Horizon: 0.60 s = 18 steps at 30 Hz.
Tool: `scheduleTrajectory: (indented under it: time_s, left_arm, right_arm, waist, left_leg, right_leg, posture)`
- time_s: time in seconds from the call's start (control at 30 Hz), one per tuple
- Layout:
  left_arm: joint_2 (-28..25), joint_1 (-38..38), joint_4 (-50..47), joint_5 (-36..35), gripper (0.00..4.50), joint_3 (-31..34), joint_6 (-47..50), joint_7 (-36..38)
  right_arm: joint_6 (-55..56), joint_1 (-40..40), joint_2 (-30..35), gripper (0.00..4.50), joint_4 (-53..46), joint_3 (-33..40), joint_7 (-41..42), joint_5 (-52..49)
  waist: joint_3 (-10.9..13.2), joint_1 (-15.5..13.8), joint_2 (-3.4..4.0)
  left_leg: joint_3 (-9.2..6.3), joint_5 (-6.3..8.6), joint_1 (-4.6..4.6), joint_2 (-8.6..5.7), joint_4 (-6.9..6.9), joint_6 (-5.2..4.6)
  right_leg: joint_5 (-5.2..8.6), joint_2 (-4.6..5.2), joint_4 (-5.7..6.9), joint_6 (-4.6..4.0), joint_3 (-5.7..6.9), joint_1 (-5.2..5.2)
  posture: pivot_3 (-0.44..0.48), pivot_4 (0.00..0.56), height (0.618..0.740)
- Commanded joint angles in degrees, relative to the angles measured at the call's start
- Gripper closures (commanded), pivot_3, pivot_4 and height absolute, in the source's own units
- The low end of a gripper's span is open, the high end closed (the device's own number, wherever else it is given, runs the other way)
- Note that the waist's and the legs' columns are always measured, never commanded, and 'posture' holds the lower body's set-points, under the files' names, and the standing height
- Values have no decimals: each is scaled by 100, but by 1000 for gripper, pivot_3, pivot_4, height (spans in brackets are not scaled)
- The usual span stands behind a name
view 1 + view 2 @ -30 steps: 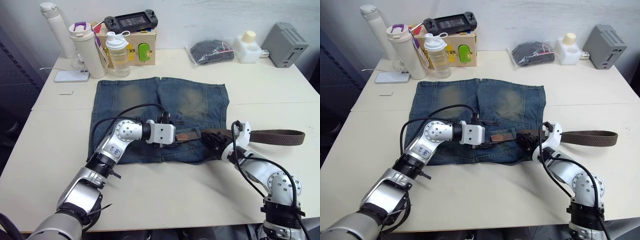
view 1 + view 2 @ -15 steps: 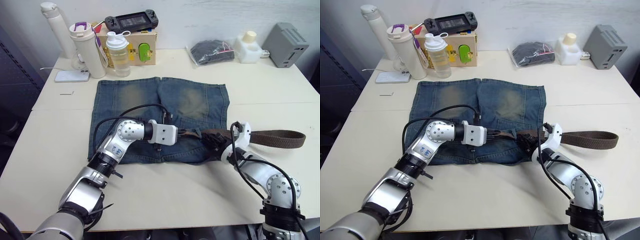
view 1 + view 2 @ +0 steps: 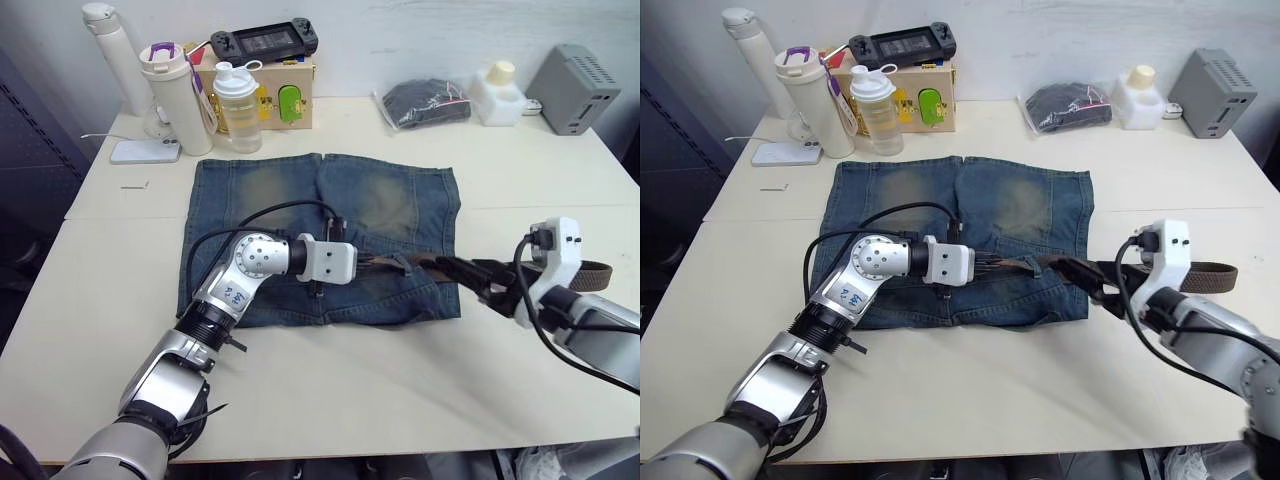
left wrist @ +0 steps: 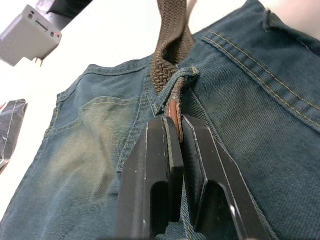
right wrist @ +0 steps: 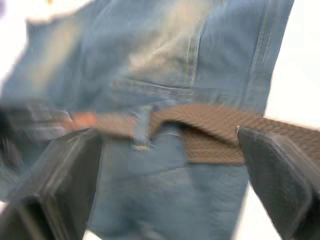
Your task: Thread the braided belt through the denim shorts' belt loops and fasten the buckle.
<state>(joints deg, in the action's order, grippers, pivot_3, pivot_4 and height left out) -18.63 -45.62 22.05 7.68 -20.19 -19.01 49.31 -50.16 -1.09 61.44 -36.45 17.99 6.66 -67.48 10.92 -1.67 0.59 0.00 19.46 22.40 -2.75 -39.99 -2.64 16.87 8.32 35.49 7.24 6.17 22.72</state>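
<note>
The denim shorts (image 3: 320, 215) lie flat mid-table, waistband towards me. The braided belt (image 3: 440, 266) runs along the waistband's right part and off onto the table to the right. It passes under a belt loop (image 4: 183, 73), and its brown leather tip (image 4: 173, 107) sticks out past the loop. My left gripper (image 3: 377, 265) is shut on that tip. My right gripper (image 3: 1102, 289) hangs open just right of the shorts' edge, above the belt and holding nothing; its fingers (image 5: 55, 185) stand wide apart. The buckle is hidden.
Along the far edge stand a white flask (image 3: 112, 55), two bottles (image 3: 180, 95), a wooden box (image 3: 285, 95) with a game console on top, a bagged black bundle (image 3: 420, 100), a white jar (image 3: 495, 90) and a grey box (image 3: 570, 88). A phone (image 3: 145, 151) lies far left.
My left gripper shut on the belt's leather tip. My right gripper let go of the belt, opened wide and drew back to the right.
</note>
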Motion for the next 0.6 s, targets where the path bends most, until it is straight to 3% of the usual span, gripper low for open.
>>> scheduleTrajectory:
  time_s: [0.03,0.17,0.27,0.57,0.6]
  left_arm:
    - [52,8,-503,-449,4347,200,387,196]
    - [-113,140,-774,-456,4347,224,453,288]
    - [-320,371,-1085,-556,4347,342,338,349]
    - [-817,1131,-1632,-417,4347,563,-377,101]
    - [-809,1153,-1660,-393,4347,568,-373,57]
  right_arm:
    - [1682,-673,650,58,-606,-747,1522,2583]
    - [3595,-1055,913,58,-27,-1888,1804,5243]
    - [4346,-863,769,58,504,-2547,1850,6682]
    - [5210,-210,-282,58,1438,-3275,1462,9241]
    - [5158,-222,-381,287,1542,-3291,1503,9331]
  waist:
    - [4,-1,-9]
    - [7,1,-18]
    - [7,2,-17]
    - [-1,12,-35]
    - [-7,10,-45]
  left_leg:
    - [0,0,-1,1,1,0]
    - [6,-1,-2,-11,-4,-2]
    - [8,-2,-5,-17,-6,-2]
    - [1,-6,-24,-10,-6,18]
    - [0,-6,-24,-10,-9,19]
  right_leg:
    - [0,-4,-1,1,0,0]
    - [-6,2,-4,16,-5,-4]
    - [-8,8,-5,20,-9,-5]
    - [-8,2,-11,20,-6,-24]
    - [-8,2,-8,20,-5,-26]
  posture:
    - [0,150,690]
    - [0,150,690]
    - [0,150,690]
    - [0,150,690]
    - [0,150,690]
